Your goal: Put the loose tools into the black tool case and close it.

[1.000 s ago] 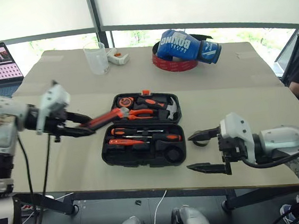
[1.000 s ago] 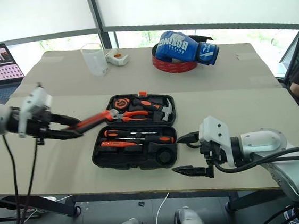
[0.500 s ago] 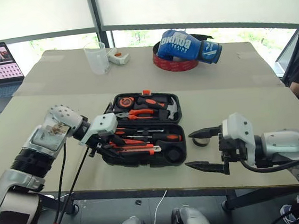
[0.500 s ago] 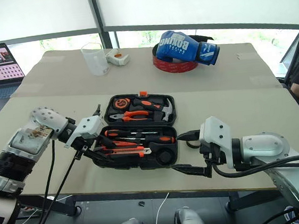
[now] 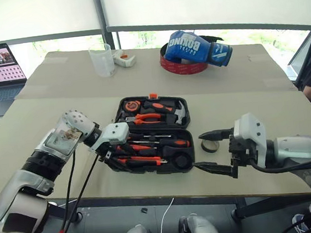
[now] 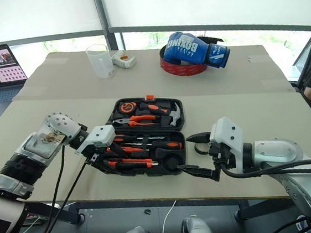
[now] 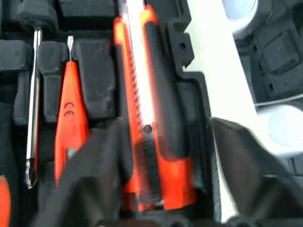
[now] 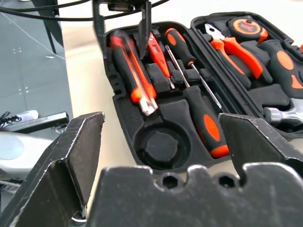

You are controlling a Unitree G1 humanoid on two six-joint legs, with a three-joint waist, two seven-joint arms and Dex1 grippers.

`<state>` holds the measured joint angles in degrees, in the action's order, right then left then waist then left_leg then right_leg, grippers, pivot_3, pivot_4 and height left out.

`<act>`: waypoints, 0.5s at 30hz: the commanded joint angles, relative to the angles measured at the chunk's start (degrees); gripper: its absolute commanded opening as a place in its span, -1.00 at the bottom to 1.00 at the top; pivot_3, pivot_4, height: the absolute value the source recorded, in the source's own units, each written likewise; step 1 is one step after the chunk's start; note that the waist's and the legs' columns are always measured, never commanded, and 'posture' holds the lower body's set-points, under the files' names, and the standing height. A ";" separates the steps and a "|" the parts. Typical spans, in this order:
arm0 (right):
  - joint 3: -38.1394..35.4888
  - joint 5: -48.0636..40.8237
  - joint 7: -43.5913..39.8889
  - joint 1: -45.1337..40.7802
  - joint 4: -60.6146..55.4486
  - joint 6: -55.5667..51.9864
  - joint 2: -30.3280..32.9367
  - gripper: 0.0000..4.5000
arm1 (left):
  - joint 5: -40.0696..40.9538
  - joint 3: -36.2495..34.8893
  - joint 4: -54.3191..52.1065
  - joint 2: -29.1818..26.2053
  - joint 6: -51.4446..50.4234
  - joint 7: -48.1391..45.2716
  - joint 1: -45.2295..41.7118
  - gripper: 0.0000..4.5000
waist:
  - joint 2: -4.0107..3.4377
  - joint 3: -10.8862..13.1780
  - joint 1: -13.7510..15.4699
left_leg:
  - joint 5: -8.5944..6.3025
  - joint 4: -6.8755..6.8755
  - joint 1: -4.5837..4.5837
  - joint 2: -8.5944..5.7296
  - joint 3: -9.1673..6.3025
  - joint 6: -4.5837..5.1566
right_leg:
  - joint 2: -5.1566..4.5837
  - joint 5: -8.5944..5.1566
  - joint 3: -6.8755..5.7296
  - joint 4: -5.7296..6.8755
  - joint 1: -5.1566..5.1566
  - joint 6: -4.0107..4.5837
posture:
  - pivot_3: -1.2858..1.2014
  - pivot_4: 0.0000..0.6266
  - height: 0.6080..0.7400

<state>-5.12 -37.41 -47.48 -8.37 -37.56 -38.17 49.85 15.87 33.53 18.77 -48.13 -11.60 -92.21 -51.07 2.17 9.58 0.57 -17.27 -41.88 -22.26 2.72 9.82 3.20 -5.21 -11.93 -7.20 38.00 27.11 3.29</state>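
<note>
One utility knife [image 7: 147,118] has just been laid in the black tool case [image 5: 150,167]; the left gripper [image 7: 156,189] is spread, releasing it, the right gripper [image 5: 212,152] spread wide; the tape roll [image 5: 208,146] remains outside.

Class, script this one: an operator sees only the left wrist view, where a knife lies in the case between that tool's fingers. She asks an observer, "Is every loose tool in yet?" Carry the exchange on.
Observer: No. A small tape roll lies on the table, just off the right side of the case.
Operator: Is there a place left for it?
Observer: Yes, the round slot by the blade end of the knife is empty.
Operator: Where is the other arm?
Observer: The right tool hangs open beside that roll, at the case's near right corner.
</note>
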 commanded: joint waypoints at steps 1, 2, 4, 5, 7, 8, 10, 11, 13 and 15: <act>-1.74 -1.52 -0.27 -0.36 -1.72 -0.12 0.31 1.00 | 3.05 -2.23 -3.40 -1.25 -2.90 -0.29 -2.26 1.00 | 0.00 0.00 0.01 | 0.00 0.00 0.00 0.00 0.00 0.00 | 0.00 0.00 0.00 0.00 0.00 0.00 | 0.03 -0.52 0.60; -1.71 -1.52 -0.35 -0.40 -1.63 -0.10 0.31 1.00 | 3.24 -3.05 -3.50 -1.29 -3.02 -0.29 -2.37 1.00 | 0.00 0.00 0.00 | 0.00 0.00 0.00 0.00 0.00 0.00 | 0.00 0.00 0.00 0.00 0.00 0.00 | 0.03 -0.52 0.60; -1.61 -1.47 -0.49 -0.59 -1.41 -0.05 0.28 1.00 | 3.81 -4.43 -3.42 -1.33 -3.53 -0.29 -2.48 1.00 | 0.00 0.00 -0.04 | 0.00 0.00 0.01 0.00 0.00 0.00 | -0.01 0.00 0.01 0.00 0.00 0.00 | 0.03 -0.52 0.60; -1.55 -1.43 -0.57 -0.67 -1.30 -0.02 0.26 1.00 | 4.12 -4.83 -3.40 -1.39 -3.85 -0.29 -2.45 1.00 | 0.00 0.00 -0.06 | 0.00 0.00 0.01 0.00 0.00 0.00 | -0.01 0.00 0.01 0.00 0.00 0.00 | 0.03 -0.52 0.60; -1.35 -1.33 -0.78 -0.81 -1.14 0.08 0.22 1.00 | 3.94 -5.75 -3.04 -1.13 -4.00 -0.29 -2.21 0.75 | 0.00 0.00 -0.08 | 0.00 0.00 0.02 0.00 0.00 0.00 | 0.00 0.00 0.01 0.01 0.00 0.00 | 0.03 -0.52 0.60; -1.25 -1.27 -0.87 -0.87 -1.09 0.12 0.20 1.00 | 3.82 -5.74 -3.00 -1.28 -3.64 -0.29 -2.02 0.65 | 0.00 0.00 -0.05 | 0.00 0.00 0.02 0.01 0.00 0.00 | 0.00 0.00 0.01 0.01 0.00 0.00 | 0.03 -0.52 0.60; -1.00 -1.14 -1.04 -1.10 -0.95 0.16 0.13 1.00 | 3.67 -5.35 -3.09 -1.58 -2.70 -0.29 -1.44 0.30 | 0.00 0.00 -0.03 | 0.00 0.00 0.01 0.00 0.00 0.00 | 0.01 0.00 0.00 0.01 0.00 0.00 | 0.03 -0.52 0.60; -0.91 -1.08 -1.12 -1.22 -0.90 0.18 0.09 1.00 | 3.56 -5.31 -3.07 -1.46 -2.50 -0.29 -1.23 0.16 | 0.00 0.00 -0.03 | 0.00 0.00 0.01 -0.01 0.00 0.00 | 0.02 0.00 0.00 0.01 0.00 0.00 | 0.03 -0.52 0.60; -0.81 -0.98 -1.22 -1.43 -0.80 0.19 0.04 1.00 | 3.33 -5.21 -2.86 -0.99 -2.28 -0.29 -1.07 -0.20 | 0.00 0.00 0.00 | 0.00 0.00 0.01 -0.02 0.00 0.00 | 0.02 0.00 0.00 0.01 0.00 0.00 | 0.03 -0.52 0.60; -0.84 -1.01 -1.22 -1.57 -0.73 0.12 0.00 1.00 | 3.94 -4.29 -3.09 -1.05 -1.69 -0.29 -0.89 -0.53 | 0.00 0.00 0.00 | 0.00 0.00 0.01 -0.02 0.00 0.00 | 0.02 0.00 0.00 0.01 0.00 0.00 | 0.03 -0.52 0.60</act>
<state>-5.08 -37.37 -48.48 -9.00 -37.64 -38.19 49.85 18.58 29.54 16.57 -48.90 -14.65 -92.26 -51.72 2.17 9.58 0.57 -17.26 -41.88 -22.25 2.70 9.82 3.20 -5.19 -11.93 -7.20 38.00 27.11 3.29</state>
